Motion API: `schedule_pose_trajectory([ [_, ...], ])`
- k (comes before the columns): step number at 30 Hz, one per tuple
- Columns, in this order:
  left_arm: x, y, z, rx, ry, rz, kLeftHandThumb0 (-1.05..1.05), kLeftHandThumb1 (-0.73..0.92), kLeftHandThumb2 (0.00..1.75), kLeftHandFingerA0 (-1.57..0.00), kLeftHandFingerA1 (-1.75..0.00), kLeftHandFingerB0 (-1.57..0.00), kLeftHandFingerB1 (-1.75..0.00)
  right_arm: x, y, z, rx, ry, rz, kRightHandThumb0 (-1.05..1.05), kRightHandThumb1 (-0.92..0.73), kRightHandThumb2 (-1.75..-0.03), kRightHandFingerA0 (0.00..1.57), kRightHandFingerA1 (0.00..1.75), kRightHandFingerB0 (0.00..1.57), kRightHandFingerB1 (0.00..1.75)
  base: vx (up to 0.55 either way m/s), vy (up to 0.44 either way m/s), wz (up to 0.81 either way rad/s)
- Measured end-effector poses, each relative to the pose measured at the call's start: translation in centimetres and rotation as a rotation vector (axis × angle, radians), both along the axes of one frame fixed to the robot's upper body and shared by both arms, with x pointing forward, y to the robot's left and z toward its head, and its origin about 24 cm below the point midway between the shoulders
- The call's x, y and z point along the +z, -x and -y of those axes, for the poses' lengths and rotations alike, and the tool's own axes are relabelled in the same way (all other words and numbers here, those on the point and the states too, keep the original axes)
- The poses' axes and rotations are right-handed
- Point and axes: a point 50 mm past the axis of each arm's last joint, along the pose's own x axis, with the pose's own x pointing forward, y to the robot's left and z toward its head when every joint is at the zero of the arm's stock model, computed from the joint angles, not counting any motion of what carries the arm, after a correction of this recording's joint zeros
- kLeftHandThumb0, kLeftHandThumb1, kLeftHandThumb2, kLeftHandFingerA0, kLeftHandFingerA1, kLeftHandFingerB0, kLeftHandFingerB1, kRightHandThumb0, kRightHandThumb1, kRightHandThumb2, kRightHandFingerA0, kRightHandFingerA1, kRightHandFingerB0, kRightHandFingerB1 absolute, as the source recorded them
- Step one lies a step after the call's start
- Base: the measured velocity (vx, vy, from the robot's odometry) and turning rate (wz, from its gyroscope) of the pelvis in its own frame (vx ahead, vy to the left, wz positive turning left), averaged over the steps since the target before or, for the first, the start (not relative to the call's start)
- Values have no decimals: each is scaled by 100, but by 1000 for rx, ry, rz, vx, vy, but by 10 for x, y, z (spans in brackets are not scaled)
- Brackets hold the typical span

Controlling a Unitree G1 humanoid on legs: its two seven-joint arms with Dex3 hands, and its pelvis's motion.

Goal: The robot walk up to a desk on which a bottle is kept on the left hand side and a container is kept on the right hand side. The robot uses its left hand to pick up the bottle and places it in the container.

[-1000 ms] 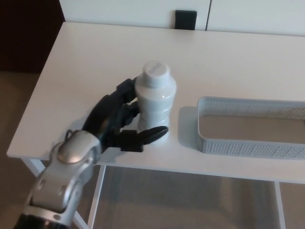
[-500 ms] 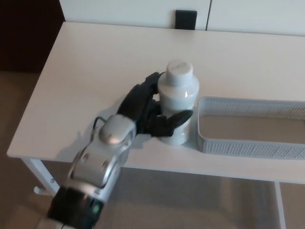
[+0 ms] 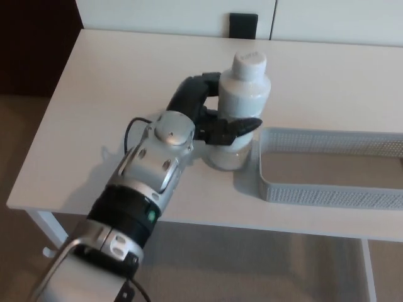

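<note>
The left robot hand (image 3: 211, 119) grips the white bottle (image 3: 241, 107) around its middle, thumb in front; the bottle stands upright just beside the mesh container (image 3: 327, 168) at its left end, over the white worktop (image 3: 113, 94).

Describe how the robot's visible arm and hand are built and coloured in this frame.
Only the left arm shows. The left hand is black, with thick, rounded fingers. Behind it sits a silver-grey metallic wrist housing with a round cap and small screws. A thin black cable loops beside it. Further back comes a black band with a small green light, then more silver casing.
</note>
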Motion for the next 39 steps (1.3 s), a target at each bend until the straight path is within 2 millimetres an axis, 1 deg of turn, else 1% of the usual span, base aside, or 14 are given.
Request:
schedule_pose_trajectory([
  [4,3,-7,-23,99,-24,45,-23,83,64,-100,-108,-71,-67,5,-4,-2,14,2,27,-5,-43,-54,42,48,36,37,0,0,0],
  [5,4,-8,-27,112,-25,51,-21,81,64,-102,-131,-74,-80,5,-4,-2,14,1,27,-6,-41,-53,45,47,40,36,0,0,0],
  [8,14,-10,-40,161,-12,96,-16,79,64,-101,-125,-68,-62,5,-5,-2,13,1,25,-7,-42,-53,50,48,37,36,0,0,3],
  [11,35,-12,-47,184,14,184,-15,79,64,-99,-127,-73,-73,5,-8,-3,19,2,28,-8,-43,-53,47,47,35,36,0,0,0],
  [12,42,-12,-48,188,31,209,-12,83,65,-101,-134,-77,-101,5,-8,-4,21,1,29,-8,-43,-54,48,47,35,35,0,0,0],
  [14,51,-11,-48,188,58,244,-13,79,66,-107,-130,-82,-95,5,-10,-5,26,-1,31,-5,-45,-56,51,48,38,37,0,0,0],
  [21,83,-2,-20,79,154,345,-20,79,69,-117,-115,-87,-95,5,-15,-7,32,2,32,-1,-46,-58,46,49,37,38,0,0,0],
  [25,96,17,24,-97,186,379,-38,66,82,-124,-122,-96,-103,5,-16,-9,31,2,22,-6,-42,-53,49,47,38,37,0,0,0],
  [27,91,30,51,-183,193,350,-40,56,101,-126,-121,-98,-103,5,-15,-11,30,4,16,-5,-42,-52,49,47,38,36,0,0,0],
  [28,91,30,51,-183,193,350,-35,67,82,-125,-124,-95,-101,5,-15,-11,30,4,16,-5,-42,-53,46,46,37,36,0,0,0],
  [29,86,38,65,-233,193,325,-26,55,107,-129,-122,-92,-97,6,-16,-13,32,4,17,-6,-41,-53,46,47,37,36,0,0,0],
  [31,82,42,73,-267,176,306,-25,67,86,-123,-121,-91,-94,6,-16,-13,31,6,15,-7,-41,-54,47,48,36,37,0,0,0],
  [34,72,47,83,-306,129,276,-26,60,102,-123,-120,-91,-102,4,-15,-13,24,0,4,-3,-43,-53,44,48,39,37,0,0,0],
  [39,45,45,88,-308,39,192,-24,71,83,-126,-113,-89,-105,3,-15,-14,25,-4,3,-3,-43,-55,47,48,41,38,0,0,0],
])
